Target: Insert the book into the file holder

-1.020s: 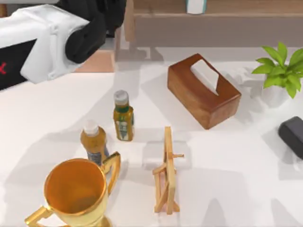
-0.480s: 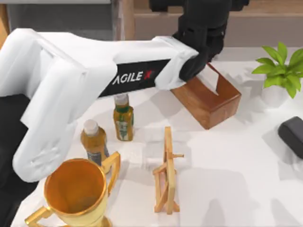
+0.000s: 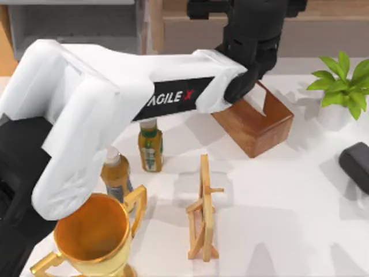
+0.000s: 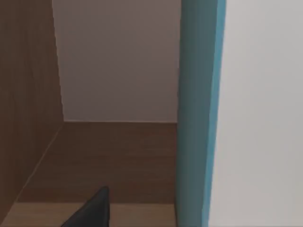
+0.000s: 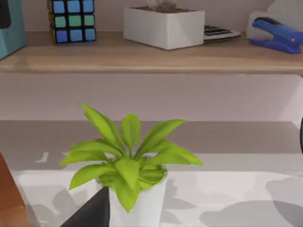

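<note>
Brown tissue box [image 3: 253, 124] under left arm [image 3: 115, 104]

white table [image 3: 300, 219], bottles [image 3: 150, 144], trophy [image 3: 92, 234], tissue box [image 3: 256, 124]

glossy gold trophy [image 3: 92, 234], wooden tissue box [image 3: 256, 124]

Tissue box [image 3: 256, 124] and, seemingly, shelf [image 3: 323, 26] crowd left pincer [image 3: 253, 34].
</note>
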Controlling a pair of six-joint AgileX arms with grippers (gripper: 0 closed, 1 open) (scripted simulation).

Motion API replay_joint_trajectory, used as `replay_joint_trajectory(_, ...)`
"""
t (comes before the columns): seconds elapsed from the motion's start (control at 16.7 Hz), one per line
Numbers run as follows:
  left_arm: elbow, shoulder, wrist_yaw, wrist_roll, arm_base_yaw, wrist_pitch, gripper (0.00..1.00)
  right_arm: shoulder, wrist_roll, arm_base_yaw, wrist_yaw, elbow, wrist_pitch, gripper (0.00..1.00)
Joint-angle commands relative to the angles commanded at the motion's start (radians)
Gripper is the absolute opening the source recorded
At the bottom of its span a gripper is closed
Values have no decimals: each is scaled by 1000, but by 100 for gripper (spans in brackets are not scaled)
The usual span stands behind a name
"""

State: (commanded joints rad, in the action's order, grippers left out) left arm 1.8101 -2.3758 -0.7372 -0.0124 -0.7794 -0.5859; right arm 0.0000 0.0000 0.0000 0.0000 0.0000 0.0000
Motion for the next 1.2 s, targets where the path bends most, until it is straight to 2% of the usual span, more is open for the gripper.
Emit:
replay_joint_trajectory(0.3,-47,61,3,-2,0,13,100,0,0,0,0,0,0,100)
replay_joint_trajectory(0.72,108,-50,20,0,17,49,100,0,0,0,0,0,0,100)
replay_joint_trajectory(1.08,121,-66,24,2,20,51,100,0,0,0,0,0,0,100)
replay_joint_trajectory(1.2,121,-66,24,2,20,51,85,0,0,0,0,0,0,100)
